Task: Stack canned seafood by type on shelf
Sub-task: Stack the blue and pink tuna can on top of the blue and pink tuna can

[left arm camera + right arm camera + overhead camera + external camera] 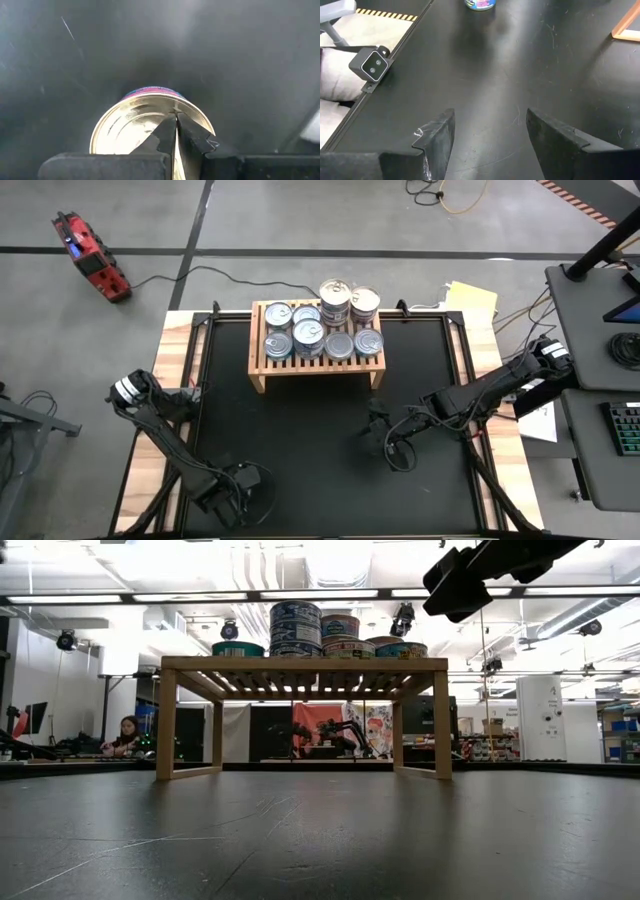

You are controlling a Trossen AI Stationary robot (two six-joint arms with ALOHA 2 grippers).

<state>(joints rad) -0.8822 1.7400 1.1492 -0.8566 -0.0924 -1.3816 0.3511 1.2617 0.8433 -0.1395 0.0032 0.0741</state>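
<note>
We take the low light-wood slatted shelf (263, 370) as our landmark; it stands on the far half of the black table mat (330, 460). On its top we count about nine round metal tins with silver lids (309, 340), packed close in two rows. In the low view a taller stack of blue-labelled tins (296, 628) rises near the middle of the shelf top, with shorter tins (340, 638) just beside it and a teal-sided tin (238, 648) towards one end.

The left gripper (240, 480) sits at the near edge of the mat, well apart from the shelf and off its left end. In the left wrist view its two dark fingers (167, 137) are pressed together with no gap, and they hang over the shiny gold-toned lid of one more round tin (135, 125) with a blue and pink side label, lying on the mat. We cannot tell whether the fingertips touch that lid.

The right gripper (385, 442) hovers over the mat in front of the shelf's right end, near it yet clear of it. Its own fingers (437, 135) stand spread apart with nothing between them, only bare mat. Beyond them the right wrist view shows the lone tin (480, 4) on the mat, and a small grey camera (372, 65) at the mat's edge.
</note>
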